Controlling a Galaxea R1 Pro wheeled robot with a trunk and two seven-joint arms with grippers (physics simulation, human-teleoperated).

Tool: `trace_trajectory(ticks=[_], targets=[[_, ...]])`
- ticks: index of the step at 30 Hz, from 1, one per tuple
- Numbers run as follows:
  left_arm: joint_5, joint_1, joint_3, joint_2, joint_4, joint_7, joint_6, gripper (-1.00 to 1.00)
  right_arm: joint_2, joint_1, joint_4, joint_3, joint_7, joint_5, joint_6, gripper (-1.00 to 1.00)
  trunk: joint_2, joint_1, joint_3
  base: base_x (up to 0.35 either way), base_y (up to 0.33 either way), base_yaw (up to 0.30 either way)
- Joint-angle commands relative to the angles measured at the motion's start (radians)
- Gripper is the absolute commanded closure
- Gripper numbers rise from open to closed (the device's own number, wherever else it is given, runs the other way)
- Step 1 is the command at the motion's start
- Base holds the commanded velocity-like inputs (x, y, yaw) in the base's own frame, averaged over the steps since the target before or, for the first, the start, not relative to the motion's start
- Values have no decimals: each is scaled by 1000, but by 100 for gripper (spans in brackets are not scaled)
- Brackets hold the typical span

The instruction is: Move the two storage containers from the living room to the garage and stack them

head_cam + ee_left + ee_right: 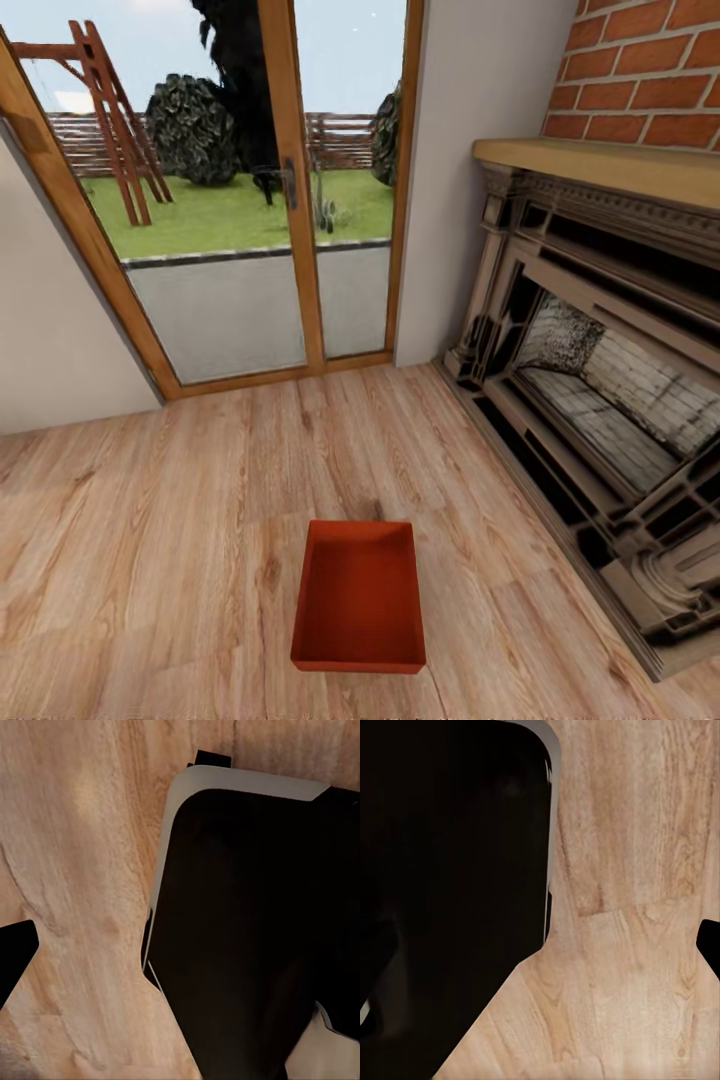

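Note:
One red-orange open-top storage container sits empty on the light wood planks, low in the head view and just in front of me. Its long side runs away from me. In the left wrist view a dark fingertip shows at the picture's edge over bare planks, next to my black and grey body. The right wrist view has a dark fingertip at its edge too, beside my black body. Nothing lies between the fingers of either gripper.
A wood-framed glass door to a garden stands ahead. A plain wall and a dark stone fireplace with a brick chimney breast run along the right, close to the container. Wood floor stretches to the left.

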Motion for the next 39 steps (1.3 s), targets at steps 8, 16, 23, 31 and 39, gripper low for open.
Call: trace_trajectory(ticks=[8,16,23,31,39], targets=[[8,0,-7,0,0,2,-3,-100,0,-1,3,8,-1,-6,-6,-100,-1,0,-14,0,0,0],[8,0,-7,0,0,2,-2,-100,0,-1,3,7,-1,-5,-8,-100,-1,0,-26,0,0,0],[8,0,-7,0,0,2,-2,-100,-1,-1,3,7,-1,-5,-7,-100,-1,0,-38,0,0,0],[8,0,-6,0,0,2,-2,-100,-1,-1,3,7,-1,-6,-7,-100,-1,0,-50,0,0,0],[8,0,-7,0,0,2,-2,-100,-1,-1,3,7,-1,-6,-7,-100,-1,0,-63,0,0,0]])
